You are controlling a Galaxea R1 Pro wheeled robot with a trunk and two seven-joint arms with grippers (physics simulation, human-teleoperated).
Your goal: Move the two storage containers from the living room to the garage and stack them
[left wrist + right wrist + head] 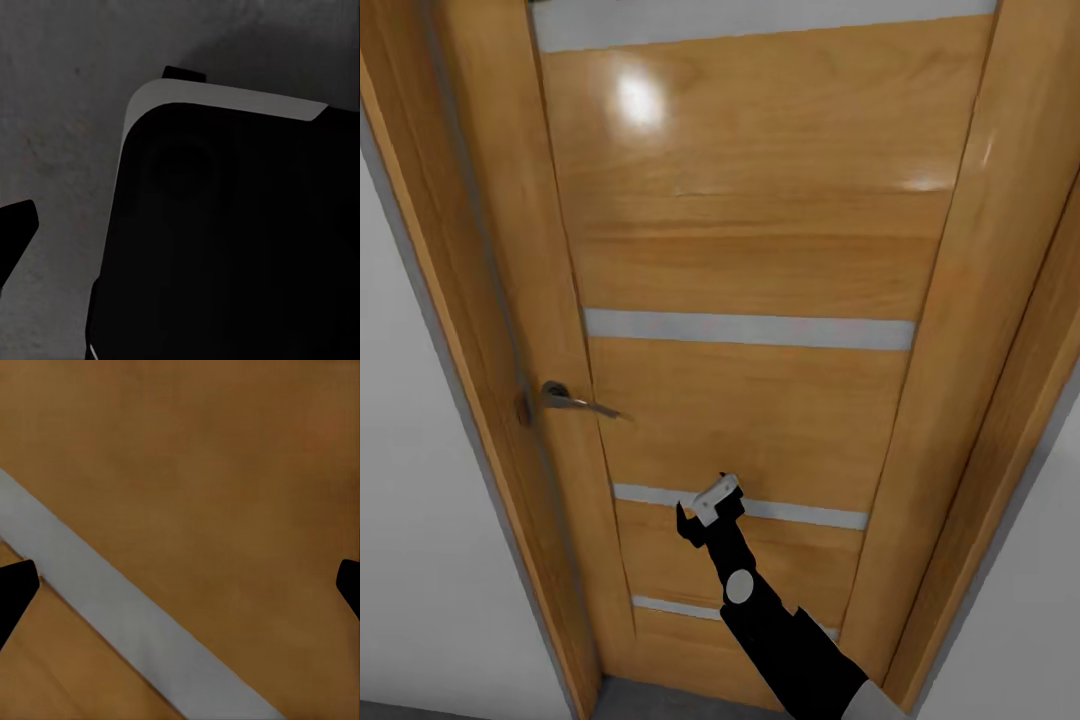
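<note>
The storage containers are out of view. A closed wooden door (760,250) with pale horizontal stripes stands right in front of me. My right gripper (701,512) reaches out to its lower part, beside a pale stripe (800,514), and is open with nothing in it. In the right wrist view the right gripper (180,585) faces the wood and a pale stripe (127,615) from very close, its fingertips (15,589) far apart. The left wrist view looks down at dark grey concrete floor (67,97) and my own black base (240,240); one left fingertip (15,225) shows at the picture's edge.
A metal lever handle (565,398) sits on the door's left side. White walls (420,560) flank the wooden frame (1000,350) on both sides. A strip of dark grey floor (650,700) shows below the door.
</note>
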